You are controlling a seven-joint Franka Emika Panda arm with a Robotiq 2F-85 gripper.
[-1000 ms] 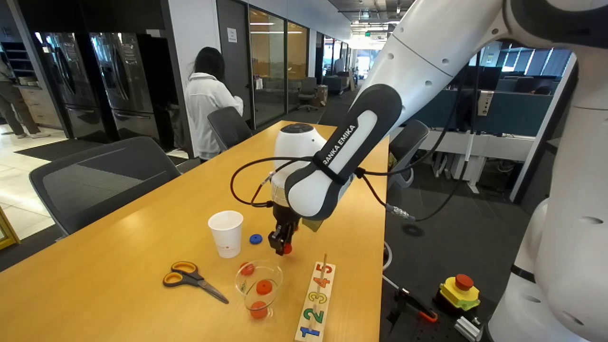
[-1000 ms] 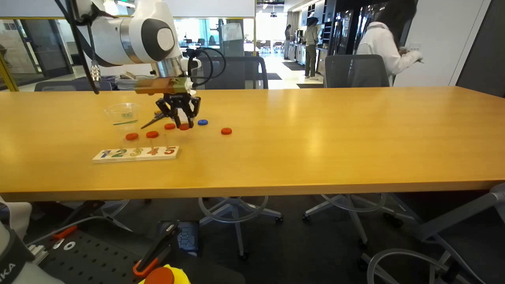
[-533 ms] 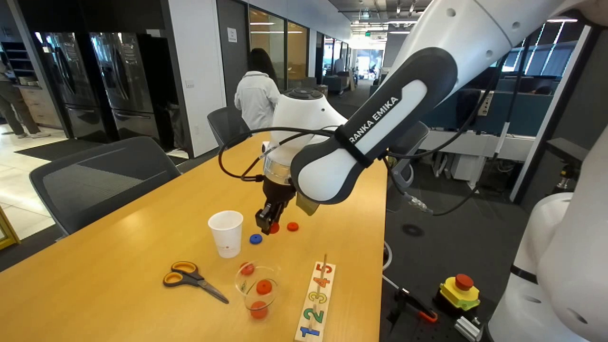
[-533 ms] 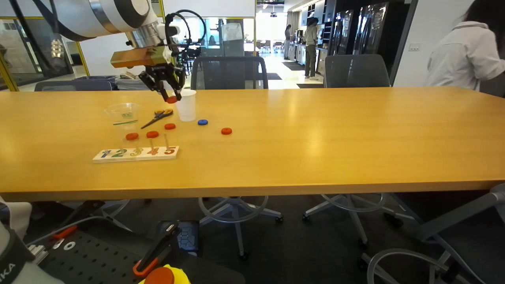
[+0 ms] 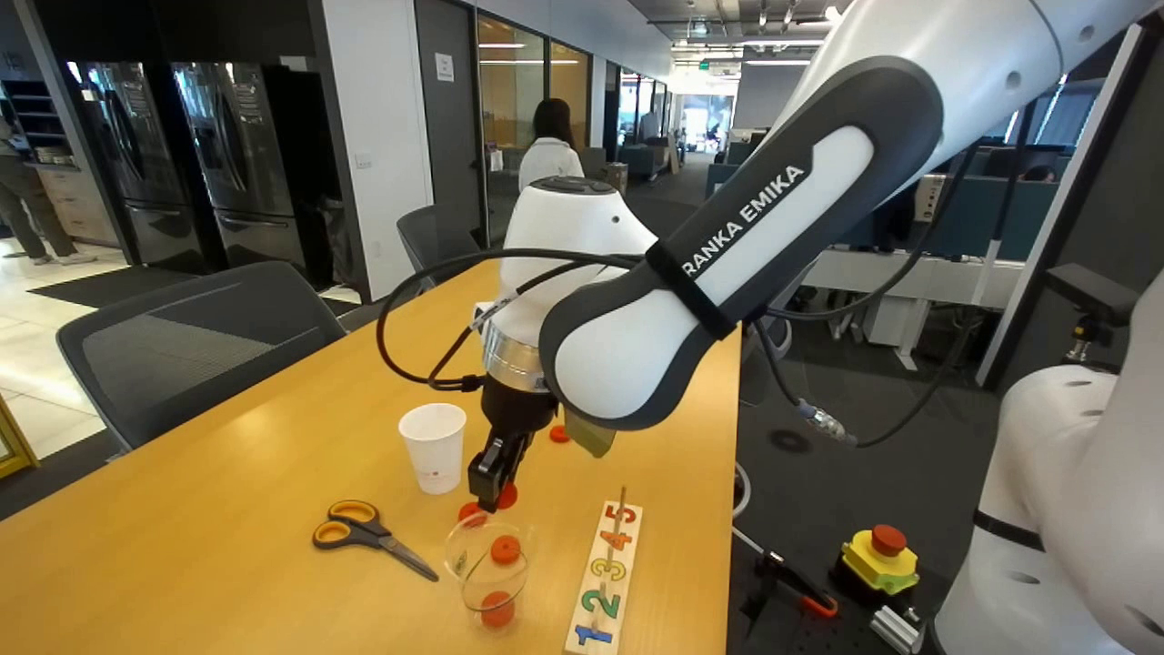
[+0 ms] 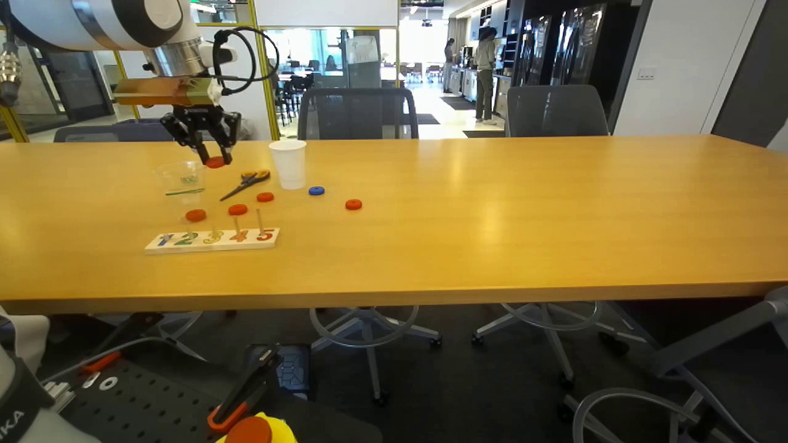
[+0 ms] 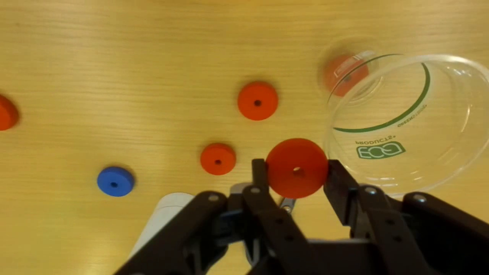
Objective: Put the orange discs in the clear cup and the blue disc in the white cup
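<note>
My gripper [image 7: 297,169] is shut on an orange disc [image 7: 305,152], held above the table beside the clear cup [image 7: 382,149]. Its right finger [image 7: 338,181] overlaps the cup's rim in the wrist view; I cannot tell if they touch. One orange disc [image 7: 345,76] lies at the clear cup's base, seen through its wall. Other orange discs lie loose on the table: two near the cup [image 6: 237,210] [image 6: 265,197] and one farther off [image 6: 353,204]. The blue disc [image 6: 316,191] lies by the upright white cup [image 6: 288,165]; in an exterior view the gripper [image 5: 491,505] hides it.
Orange-handled scissors [image 5: 364,537] lie beside the clear cup. A pale pegged strip with coloured numbers [image 5: 607,573] lies on the cup's other side. Chairs [image 5: 195,350] stand along the wooden table [image 5: 227,491].
My gripper has lifted an orange disc off the table and carried it past the white cup toward the clear cup. The clear cup and the disc at its base have shifted slightly.
</note>
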